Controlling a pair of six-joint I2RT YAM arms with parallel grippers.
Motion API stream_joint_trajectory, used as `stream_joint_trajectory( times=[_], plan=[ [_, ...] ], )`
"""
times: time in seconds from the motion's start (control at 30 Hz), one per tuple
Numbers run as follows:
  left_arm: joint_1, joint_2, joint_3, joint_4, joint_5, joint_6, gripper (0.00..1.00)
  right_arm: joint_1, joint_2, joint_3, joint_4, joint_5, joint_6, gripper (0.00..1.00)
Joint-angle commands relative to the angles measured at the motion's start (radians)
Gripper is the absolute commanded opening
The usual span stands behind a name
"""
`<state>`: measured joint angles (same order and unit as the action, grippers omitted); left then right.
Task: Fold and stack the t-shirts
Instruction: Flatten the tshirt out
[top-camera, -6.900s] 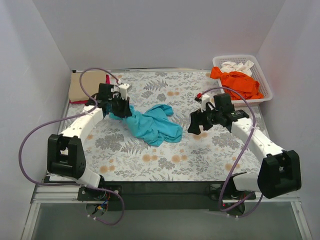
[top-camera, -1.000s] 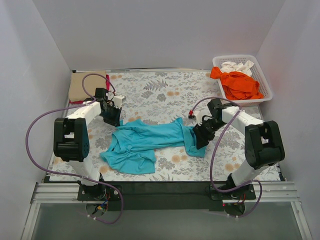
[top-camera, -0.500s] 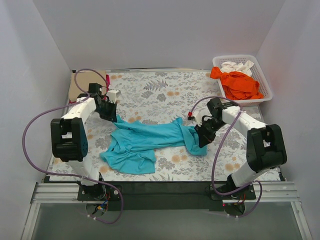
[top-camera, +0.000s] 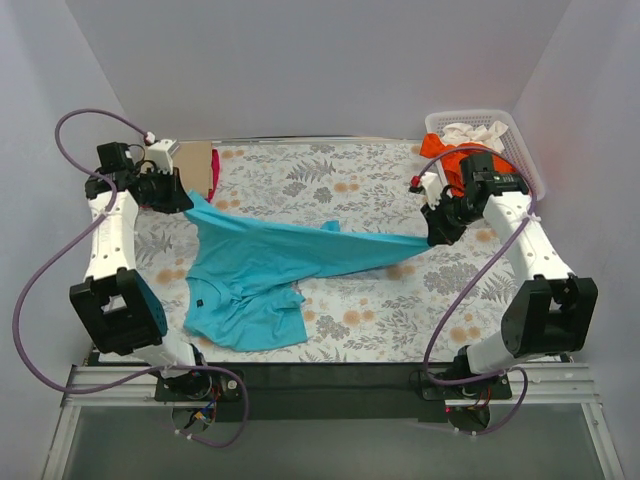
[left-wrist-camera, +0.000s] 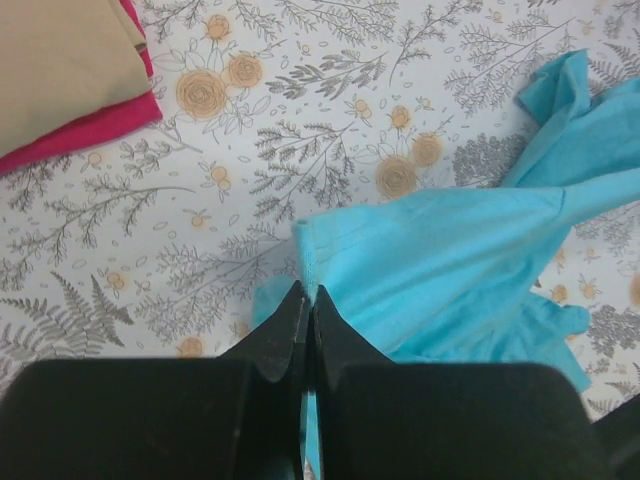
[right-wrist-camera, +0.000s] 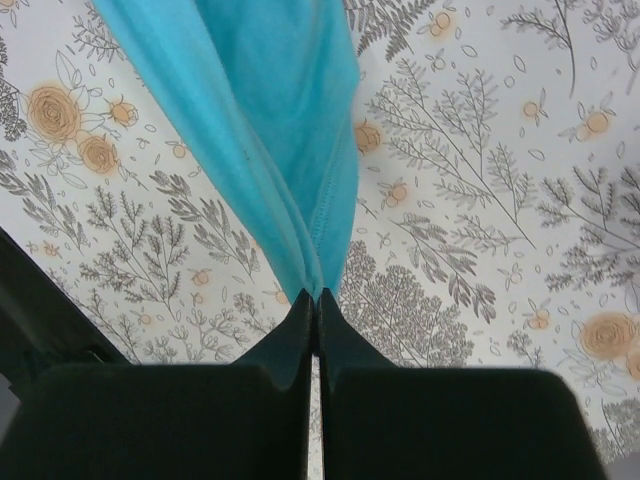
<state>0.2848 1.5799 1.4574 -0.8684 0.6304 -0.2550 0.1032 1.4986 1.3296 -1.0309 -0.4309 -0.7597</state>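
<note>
A turquoise t-shirt (top-camera: 270, 265) hangs stretched between both grippers, its lower part lying crumpled on the floral cloth. At the far left my left gripper (top-camera: 186, 201) is raised and shut on one hemmed corner of it; in the left wrist view that gripper (left-wrist-camera: 307, 292) pinches the shirt (left-wrist-camera: 450, 250). On the right, my right gripper (top-camera: 432, 236) is shut on a bunched edge; the right wrist view has that gripper (right-wrist-camera: 318, 295) closed on gathered cloth (right-wrist-camera: 270, 110). An orange t-shirt (top-camera: 438, 150) and a white t-shirt (top-camera: 475, 132) lie in the basket.
The white lattice basket (top-camera: 470, 114) stands at the back right, partly behind the right arm. A folded tan shirt (top-camera: 197, 160) on a magenta one (top-camera: 214, 176) sits at the back left, close to the left gripper. White walls enclose the floral table cloth (top-camera: 330, 180).
Both arms rose and moved apart, the left to the far left, the right toward the basket. The turquoise shirt is pulled taut between them. The right gripper shut on its edge.
</note>
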Motion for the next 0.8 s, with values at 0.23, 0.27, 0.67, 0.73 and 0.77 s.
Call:
stream_joint_trajectory(
  times=[0.23, 0.27, 0.67, 0.73, 0.77],
  plan=[
    [0.057, 0.036, 0.176, 0.012, 0.127, -0.116, 0.00, -0.071, 0.060, 0.363, 0.092, 0.070, 0.111, 0.01],
    [0.039, 0.092, 0.292, 0.019, 0.127, -0.133, 0.00, -0.071, 0.137, 0.425, 0.106, 0.081, 0.125, 0.01],
    [-0.113, 0.507, 0.927, 0.705, -0.075, -0.602, 0.00, -0.076, 0.386, 0.897, 0.804, 0.402, 0.315, 0.01],
    [-0.113, 0.404, 0.792, 0.894, -0.129, -0.638, 0.00, -0.076, 0.339, 0.844, 0.926, 0.394, 0.350, 0.01],
    [-0.113, 0.393, 0.807, 0.984, -0.155, -0.673, 0.00, -0.077, 0.328, 0.880, 0.952, 0.365, 0.377, 0.01]
  ],
)
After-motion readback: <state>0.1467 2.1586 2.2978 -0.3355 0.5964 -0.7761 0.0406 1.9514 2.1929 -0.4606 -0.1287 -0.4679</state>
